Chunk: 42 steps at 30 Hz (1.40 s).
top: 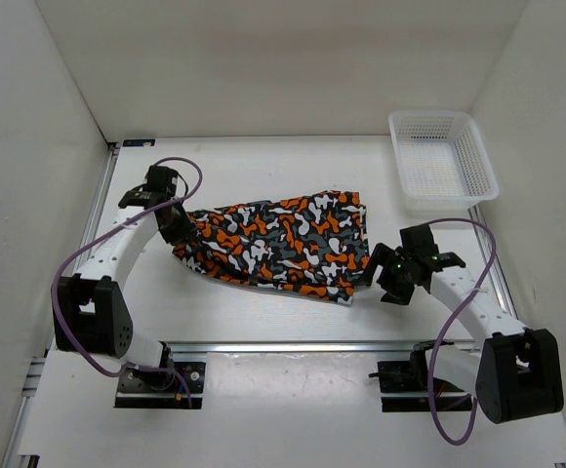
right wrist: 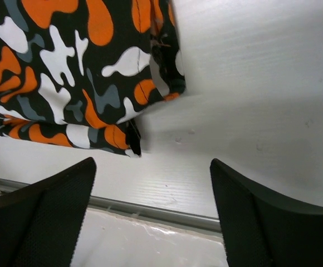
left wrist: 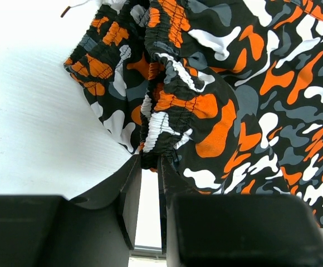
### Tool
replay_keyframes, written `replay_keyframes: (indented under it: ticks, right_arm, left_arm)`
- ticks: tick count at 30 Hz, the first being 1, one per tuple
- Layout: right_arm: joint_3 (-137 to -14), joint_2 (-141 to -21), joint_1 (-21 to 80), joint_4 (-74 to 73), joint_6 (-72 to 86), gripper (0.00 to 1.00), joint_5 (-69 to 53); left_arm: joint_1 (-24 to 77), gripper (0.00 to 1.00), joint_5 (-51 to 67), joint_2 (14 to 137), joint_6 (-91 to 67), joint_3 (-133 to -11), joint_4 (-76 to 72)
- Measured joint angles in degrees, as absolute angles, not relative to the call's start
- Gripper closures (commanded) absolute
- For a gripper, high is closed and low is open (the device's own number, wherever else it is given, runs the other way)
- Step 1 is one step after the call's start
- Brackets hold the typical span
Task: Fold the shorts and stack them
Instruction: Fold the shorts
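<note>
Soft printed cloth, blotched in orange, black, white and grey, is making up the shorts (top: 273, 244). They are lying spread across the middle of the bench (top: 263, 317), reaching from near its left edge towards the right, well apart from the white mesh basket (top: 442, 161) sitting in the far right corner. The left tool (left wrist: 150, 164) is pinching the gathered elastic waistband (left wrist: 167, 105) at the left end of the garment, its jaws standing narrow with the ruched cloth bunching between them. The right tool (right wrist: 153, 162) is hanging with jaws wide and nothing between them, just beside the near right hem corner (right wrist: 132, 146), which is resting flat on the bench. Judging by the drape, the fabric is going to behave as light and limp, sagging, sliding and crumpling if lifted by one point. The firmer places to take hold are looking like the thick waistband and the stitched hem corners, one at each end, so the cloth would hang taut between two grips. The busy print is making the layers hard to read: from above it is not clear whether the shorts are lying doubled over, and how many layers the left tool is gripping cannot be told. Each wrist view is cutting off most of the garment.
</note>
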<state>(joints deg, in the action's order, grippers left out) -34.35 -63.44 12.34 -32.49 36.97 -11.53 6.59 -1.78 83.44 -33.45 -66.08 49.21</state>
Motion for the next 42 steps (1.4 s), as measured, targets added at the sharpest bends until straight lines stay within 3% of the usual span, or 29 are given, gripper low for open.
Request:
replay_keyframes:
  ticks: [9, 12, 13, 15, 16, 31, 37, 42]
  right_arm:
    - [-34.35, -71.33, 11.92, -24.91, 40.47, 0.38, -13.1]
    - [-34.35, -75.02, 11.73, -22.76, 41.19, 0.57, -12.93]
    - [-34.35, -75.75, 11.73, -22.22, 41.54, 0.71, -12.53]
    - [-34.52, -76.73, 11.64, -21.82, 41.78, 0.85, -11.92]
    - [-34.94, -77.17, 11.57, -21.85, 41.87, 1.0, -11.68]
    - [-58.06, -76.6, 14.5, -26.76, 35.2, 1.0, -7.77]
    - [-56.66, -74.04, 25.21, -30.02, 31.97, 1.0, -6.17]
    - [-46.59, -73.84, 31.92, -30.55, 31.68, 1.0, -3.75]
  left_arm:
    - [6.98, 0.9, -0.99, 83.42, -33.45, -66.41, 49.23]
    - [6.98, 0.9, -0.95, 83.42, -33.45, -66.81, 49.25]
    - [6.98, 0.9, -0.93, 83.42, -33.45, -66.96, 49.21]
    - [6.98, 0.9, -0.89, 83.42, -33.45, -67.37, 49.28]
    - [6.98, 0.9, -0.89, 83.42, -33.45, -67.64, 49.34]
    - [5.93, 0.9, -1.78, 89.36, -31.09, -87.68, 53.93]
    - [0.89, 0.9, -2.24, 89.47, -30.41, -84.82, 54.98]
    - [-1.83, 0.9, -2.52, 89.86, -30.44, -77.62, 55.13]
